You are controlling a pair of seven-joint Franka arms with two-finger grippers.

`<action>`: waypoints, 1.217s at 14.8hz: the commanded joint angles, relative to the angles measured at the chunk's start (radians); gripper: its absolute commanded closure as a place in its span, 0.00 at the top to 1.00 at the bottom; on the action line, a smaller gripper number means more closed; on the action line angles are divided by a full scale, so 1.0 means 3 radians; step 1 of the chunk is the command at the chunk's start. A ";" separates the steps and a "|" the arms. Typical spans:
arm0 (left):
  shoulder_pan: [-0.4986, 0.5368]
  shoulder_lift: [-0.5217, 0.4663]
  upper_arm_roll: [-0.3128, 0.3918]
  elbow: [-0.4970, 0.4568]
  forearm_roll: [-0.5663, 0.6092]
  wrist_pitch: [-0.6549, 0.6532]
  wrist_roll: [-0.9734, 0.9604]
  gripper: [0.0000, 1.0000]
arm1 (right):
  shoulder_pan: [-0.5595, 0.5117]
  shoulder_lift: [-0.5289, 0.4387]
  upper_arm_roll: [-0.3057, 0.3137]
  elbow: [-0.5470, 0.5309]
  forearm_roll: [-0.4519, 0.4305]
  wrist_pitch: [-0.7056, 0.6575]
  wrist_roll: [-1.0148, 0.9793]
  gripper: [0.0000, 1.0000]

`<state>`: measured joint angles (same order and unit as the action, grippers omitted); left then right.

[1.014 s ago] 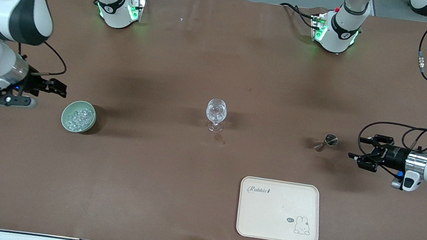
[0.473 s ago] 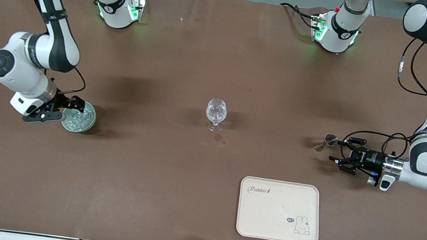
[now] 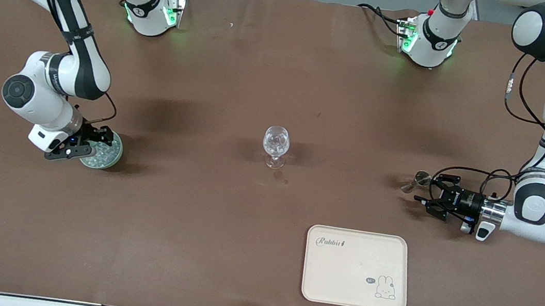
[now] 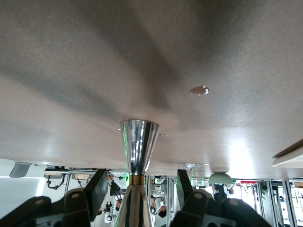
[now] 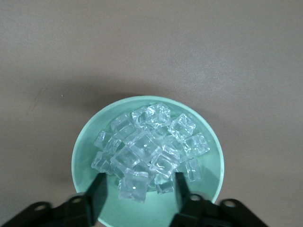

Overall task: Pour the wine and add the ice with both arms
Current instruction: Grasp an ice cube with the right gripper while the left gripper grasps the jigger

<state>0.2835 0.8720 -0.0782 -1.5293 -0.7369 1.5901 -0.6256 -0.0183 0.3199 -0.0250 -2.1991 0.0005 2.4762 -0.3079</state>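
A green bowl [image 3: 111, 156] holds the ice [image 3: 105, 153], several clear cubes. It stands toward the right arm's end of the table. My right gripper [image 3: 97, 142] is open and hangs low over the bowl. In the right wrist view its fingers [image 5: 97, 194] straddle cubes of ice [image 5: 149, 146] in the bowl [image 5: 94, 163] without touching them. A clear wine glass [image 3: 276, 145] stands mid-table. A metal jigger [image 3: 417, 181] stands toward the left arm's end. My left gripper [image 3: 426, 190] is open and level with it. In the left wrist view the jigger [image 4: 138, 151] stands between the fingers [image 4: 97, 189].
A cream tray [image 3: 354, 282] with a rabbit print lies nearer to the front camera than the jigger. A small wet spot [image 3: 280, 176] marks the brown cloth by the glass foot. The two arm bases stand along the table edge farthest from the front camera.
The right gripper has swung in and come down over the ice bowl. The left gripper has moved in toward the jigger until its open fingers straddle it.
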 commanded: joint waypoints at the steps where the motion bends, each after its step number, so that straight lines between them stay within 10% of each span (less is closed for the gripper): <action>1: -0.0025 -0.0007 -0.0010 -0.0041 -0.0059 -0.0029 0.0081 0.67 | -0.0021 0.0007 0.0017 -0.0079 0.0029 0.0065 -0.0068 0.57; 18: -0.0045 -0.0007 -0.0061 -0.0087 -0.0049 -0.0034 0.0137 0.23 | -0.0021 0.0074 0.0017 -0.0074 0.0044 0.0147 -0.0058 0.37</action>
<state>0.2727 0.8721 -0.0991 -1.5495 -0.7369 1.5875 -0.6072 -0.0181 0.3462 -0.0243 -2.2057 0.0005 2.5022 -0.3096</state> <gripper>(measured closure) 0.652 0.573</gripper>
